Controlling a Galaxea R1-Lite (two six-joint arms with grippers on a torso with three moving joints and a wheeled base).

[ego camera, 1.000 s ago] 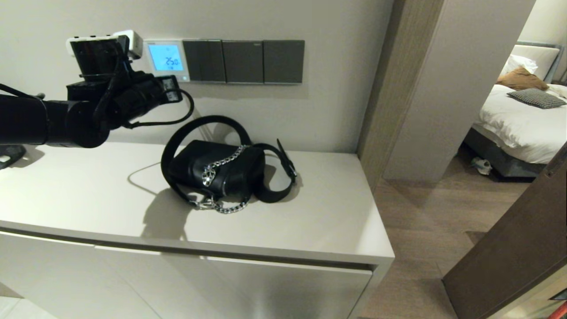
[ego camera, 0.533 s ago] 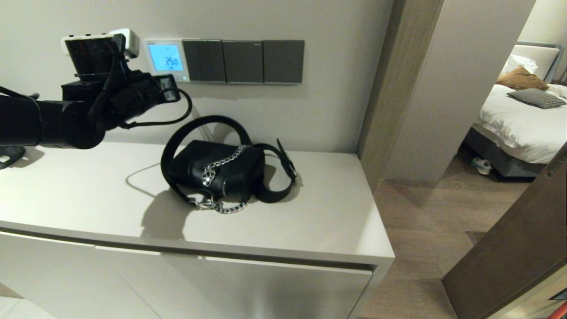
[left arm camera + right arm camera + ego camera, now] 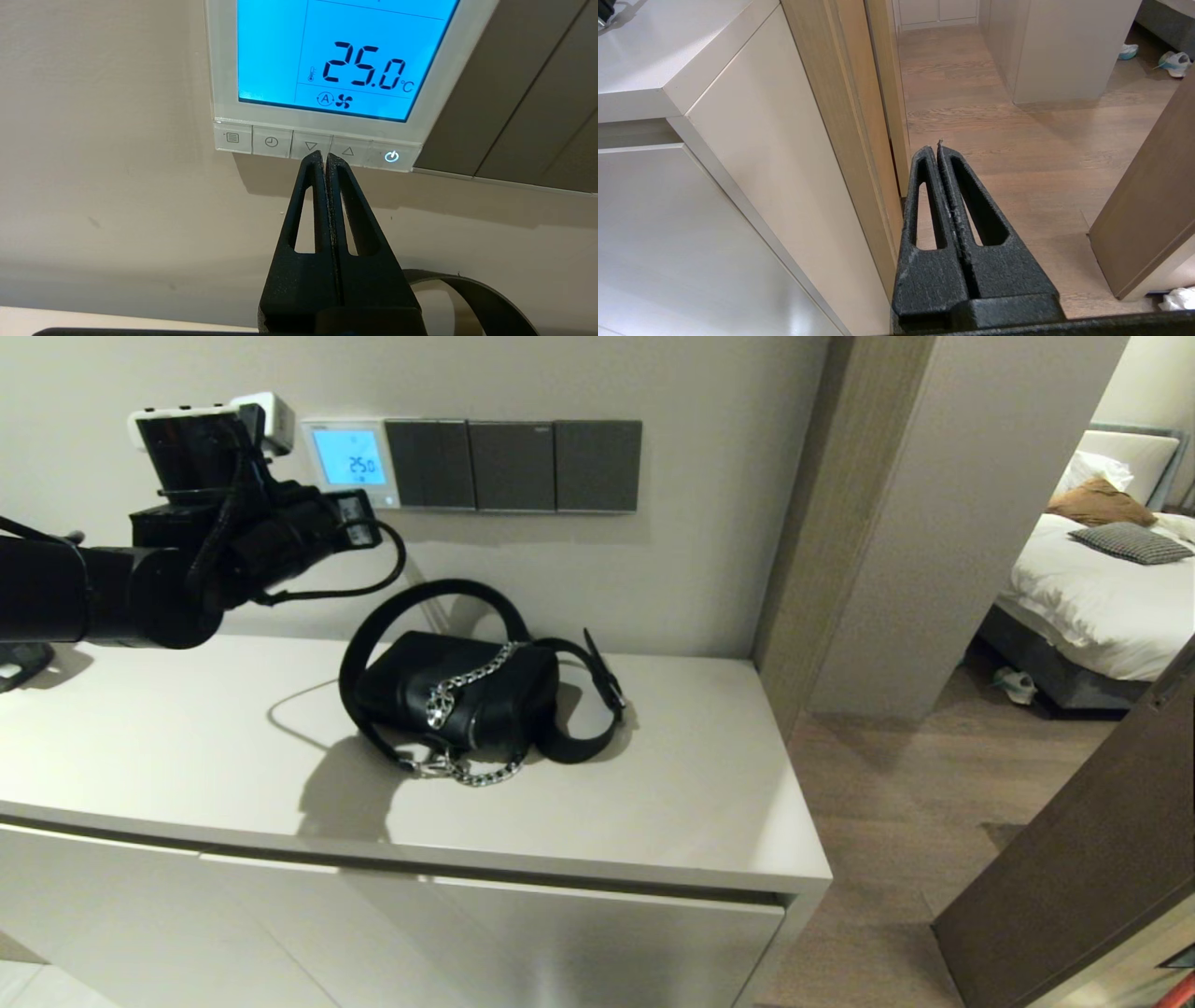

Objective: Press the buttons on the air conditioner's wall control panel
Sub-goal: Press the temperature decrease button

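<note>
The air conditioner's wall control panel [image 3: 350,462] is a white square on the wall, its screen [image 3: 345,56] glowing light blue with 25.0 °C. The buttons [image 3: 271,141] run along its lower edge; the power key [image 3: 391,157] is lit. My left gripper [image 3: 324,156] is shut and empty. Its tips sit at the lower edge of the row, on the seam between the down-arrow key [image 3: 310,145] and the up-arrow key [image 3: 347,151]; I cannot tell if they touch. In the head view the left gripper [image 3: 371,515] is just below the panel. My right gripper [image 3: 937,148] is shut and parked low beside the cabinet.
Three dark grey switch plates [image 3: 513,467] adjoin the panel on its right. A black handbag [image 3: 457,695] with a chain and looped strap lies on the beige cabinet top [image 3: 653,803] under the panel. A doorway and a brown door [image 3: 1074,859] are to the right.
My left arm has risen slightly toward the panel's lower edge over the last second and is nearly still in the last half second. The display still reads 25.0.
</note>
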